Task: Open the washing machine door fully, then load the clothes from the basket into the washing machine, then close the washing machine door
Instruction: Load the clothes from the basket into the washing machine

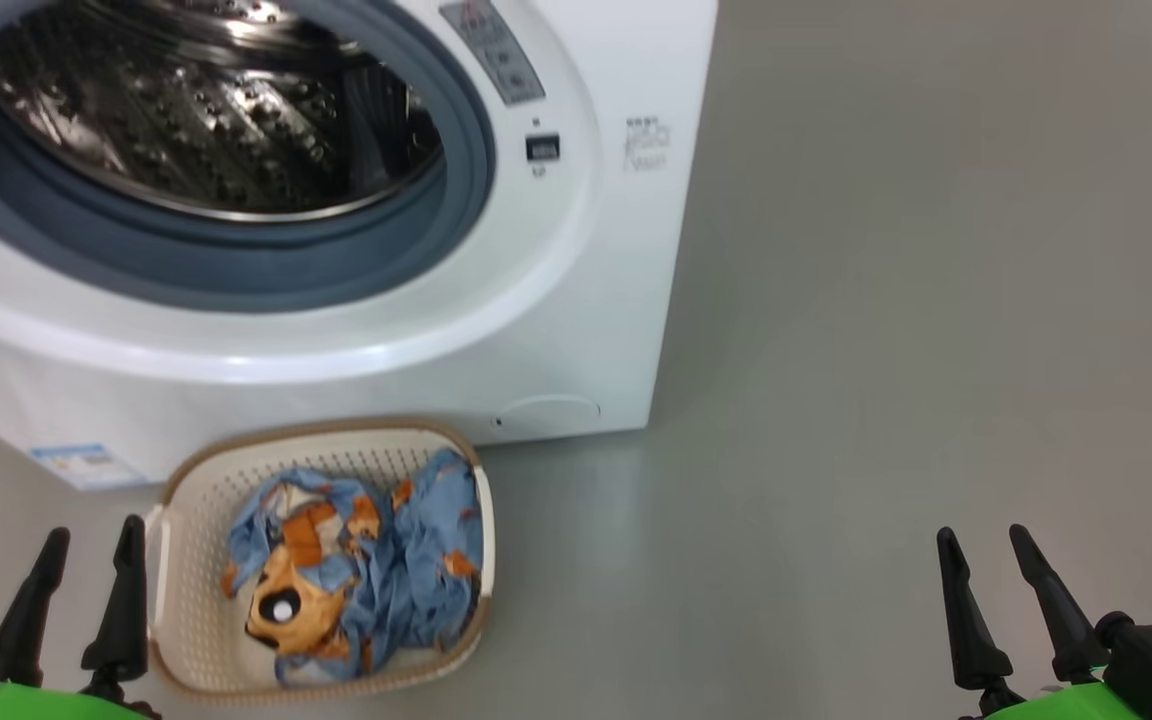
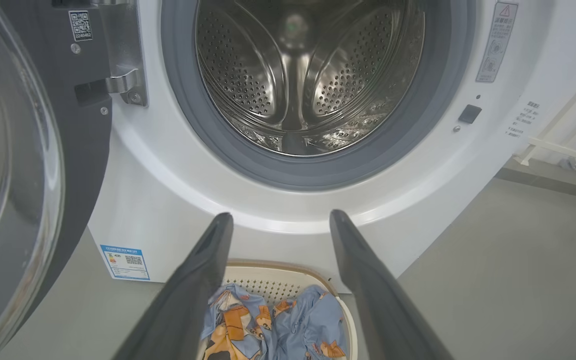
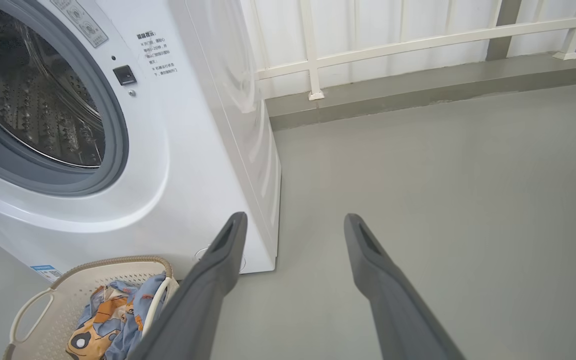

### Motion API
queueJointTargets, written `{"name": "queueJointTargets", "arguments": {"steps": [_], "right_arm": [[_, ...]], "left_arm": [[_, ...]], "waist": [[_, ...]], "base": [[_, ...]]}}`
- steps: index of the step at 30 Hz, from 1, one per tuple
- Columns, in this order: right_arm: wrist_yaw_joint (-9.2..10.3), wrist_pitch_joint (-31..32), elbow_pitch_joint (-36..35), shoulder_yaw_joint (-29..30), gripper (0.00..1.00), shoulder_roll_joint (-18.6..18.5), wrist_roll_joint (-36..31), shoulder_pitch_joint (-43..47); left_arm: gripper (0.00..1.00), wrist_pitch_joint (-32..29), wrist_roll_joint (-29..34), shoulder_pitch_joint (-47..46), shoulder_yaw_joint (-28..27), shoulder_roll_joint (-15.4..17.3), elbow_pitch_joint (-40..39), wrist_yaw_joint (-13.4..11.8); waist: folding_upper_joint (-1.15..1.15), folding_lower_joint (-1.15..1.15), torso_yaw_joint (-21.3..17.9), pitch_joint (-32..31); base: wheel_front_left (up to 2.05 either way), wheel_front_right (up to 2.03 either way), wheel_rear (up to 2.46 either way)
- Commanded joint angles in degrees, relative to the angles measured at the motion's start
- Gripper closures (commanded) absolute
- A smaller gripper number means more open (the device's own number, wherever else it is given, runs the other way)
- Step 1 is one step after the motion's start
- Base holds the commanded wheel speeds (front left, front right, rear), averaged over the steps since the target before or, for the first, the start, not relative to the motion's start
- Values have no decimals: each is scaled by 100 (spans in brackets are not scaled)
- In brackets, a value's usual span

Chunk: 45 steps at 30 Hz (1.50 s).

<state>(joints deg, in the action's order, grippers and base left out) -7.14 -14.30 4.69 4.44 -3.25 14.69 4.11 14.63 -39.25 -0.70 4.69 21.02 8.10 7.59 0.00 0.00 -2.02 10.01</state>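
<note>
Though ready for lifting, not yet touched: the clothes [image 1: 366, 575], light blue with orange figures, one big orange face with a black-and-white eye turned upward, heaped loosely in the basket [image 1: 181, 610]. Standing on the floor [image 1: 886, 400], that basket, just in front of the washing machine [image 1: 596, 300], below the round opening and near the flap [image 1: 548, 410] low on the front. Inside, the drum [image 2: 293, 75] showing bare perforated steel, no cloth seen within. At the robot's left, the washing machine door [image 2: 23, 165] swung out on its hinge, well clear of the opening; judged fully open, so first step done and loading step in hand, at its very start. Nearest the basket, the left gripper [image 1: 94, 533]: released, fingers spread, hovering just beside the basket's left side, touching nothing. Well apart over bare floor, the right gripper [image 1: 981, 533]: likewise released, holding nothing. Next move, as a judgement: bring the left gripper over the heap, lower into it, clench on a thick fold rather than a thin edge, lift clear of the brown rim, then carry up past the gasket [image 2: 318, 175] into the drum. Limp cloth likely to trail and snag, so push well inside before letting go.
</note>
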Motion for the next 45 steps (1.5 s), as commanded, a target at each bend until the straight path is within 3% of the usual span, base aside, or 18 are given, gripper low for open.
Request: {"name": "queueJointTargets", "arguments": {"steps": [1,25,35,45], "right_arm": [[-35,-70,-133,-143,0,-36,-22,-137],[-35,-70,-134,-347,0,29,-43,-249],[-35,-70,-158,-872,0,36,56,-484],[-35,-70,-357,-1173,0,36,214,-695]], "left_arm": [[0,37,9,-254,-222,205,-87,-10],[0,37,19,-266,91,162,240,-10],[0,37,-53,-822,723,400,1301,-10],[0,37,-466,-1738,1667,909,2626,-10]], "waist": [[0,0,0,-10],[0,0,-3,198],[0,0,-214,713],[0,0,-520,1458]], "base": [[140,-140,0],[27,-27,0],[0,0,0],[0,0,0]]}}
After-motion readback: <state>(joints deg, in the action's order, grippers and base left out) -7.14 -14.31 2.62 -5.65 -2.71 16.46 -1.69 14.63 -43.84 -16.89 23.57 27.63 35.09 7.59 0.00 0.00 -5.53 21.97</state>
